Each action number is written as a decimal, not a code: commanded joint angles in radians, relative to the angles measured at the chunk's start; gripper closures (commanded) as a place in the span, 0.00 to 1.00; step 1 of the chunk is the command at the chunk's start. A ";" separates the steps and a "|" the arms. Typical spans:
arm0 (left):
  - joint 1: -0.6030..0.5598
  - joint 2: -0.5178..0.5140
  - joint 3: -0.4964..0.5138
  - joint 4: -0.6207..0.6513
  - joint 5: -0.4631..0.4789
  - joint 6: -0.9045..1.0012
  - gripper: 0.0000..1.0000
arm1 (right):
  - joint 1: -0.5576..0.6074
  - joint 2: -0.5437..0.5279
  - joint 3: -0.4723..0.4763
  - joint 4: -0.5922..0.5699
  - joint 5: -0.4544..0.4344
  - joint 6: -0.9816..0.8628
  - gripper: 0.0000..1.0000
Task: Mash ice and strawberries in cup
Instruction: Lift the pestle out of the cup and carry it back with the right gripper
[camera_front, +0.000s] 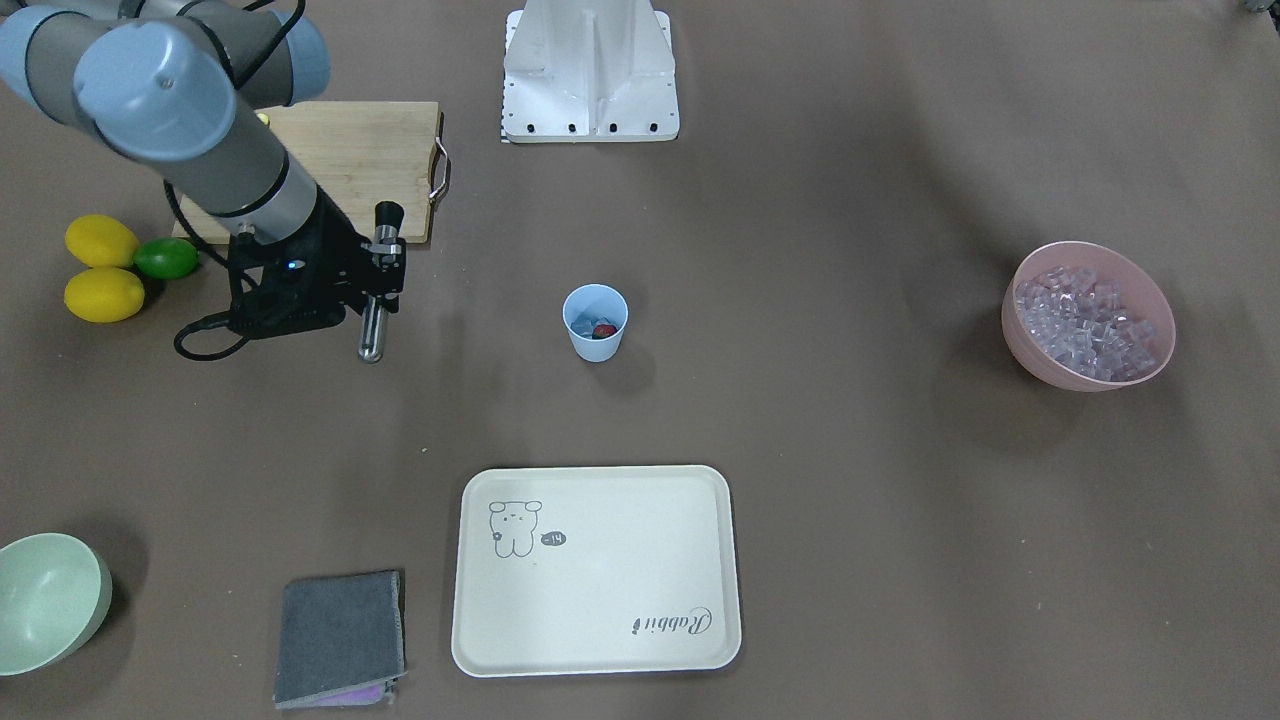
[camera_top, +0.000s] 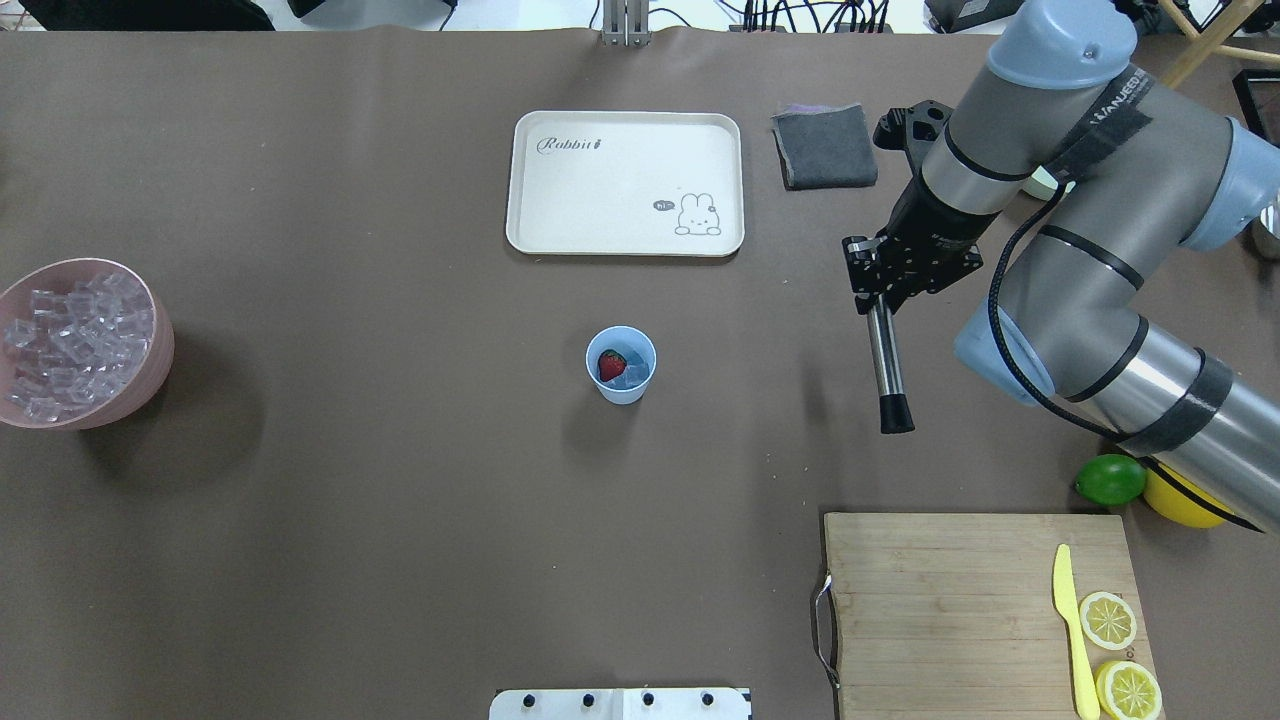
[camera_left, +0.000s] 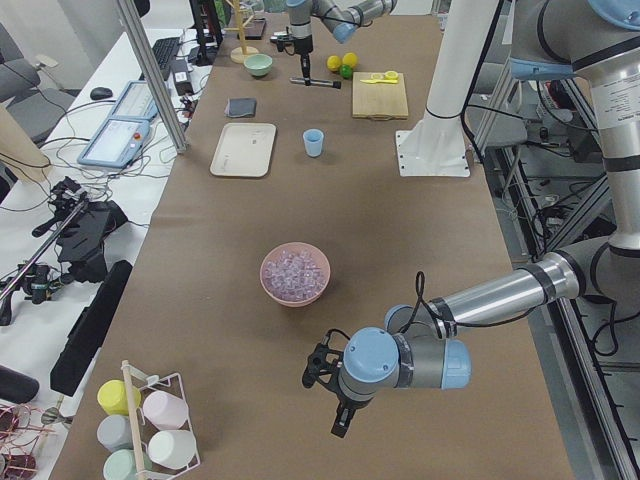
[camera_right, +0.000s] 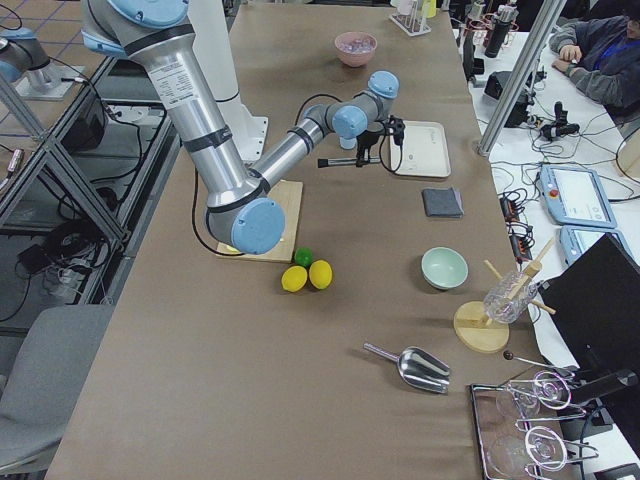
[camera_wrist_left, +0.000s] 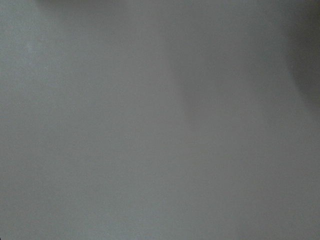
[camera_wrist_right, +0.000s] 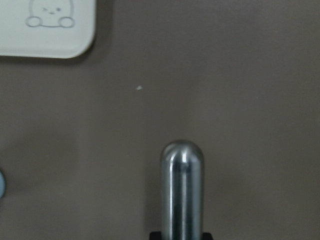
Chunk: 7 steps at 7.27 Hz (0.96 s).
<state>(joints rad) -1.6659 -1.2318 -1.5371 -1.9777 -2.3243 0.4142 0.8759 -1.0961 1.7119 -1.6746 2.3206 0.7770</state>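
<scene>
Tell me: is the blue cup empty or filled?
Partly filled: the cup stands upright with a red strawberry and clear ice cubes inside, seen from overhead.

My overhead view looks forward and down over the tabletop; the front view looks steeply down from the opposite side. Both share the cup. My side views look along the tabletop from either end.

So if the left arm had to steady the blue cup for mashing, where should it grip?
Probably the outer wall of the cup, just under the rim, coming in level from the robot's left. It stands upright and tapers downward, and the open top must stay free for the muddler in the right gripper.
</scene>
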 joint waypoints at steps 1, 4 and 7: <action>0.000 0.000 0.002 -0.013 0.002 0.000 0.01 | 0.034 -0.060 -0.067 -0.014 0.013 -0.165 1.00; 0.000 -0.001 0.002 -0.016 0.002 0.000 0.01 | 0.051 -0.143 -0.078 -0.001 0.008 -0.212 1.00; 0.000 0.000 0.002 -0.033 0.002 0.000 0.01 | 0.078 -0.150 -0.173 0.060 0.008 -0.211 1.00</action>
<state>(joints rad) -1.6659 -1.2326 -1.5356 -2.0066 -2.3225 0.4142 0.9436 -1.2425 1.5817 -1.6588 2.3297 0.5647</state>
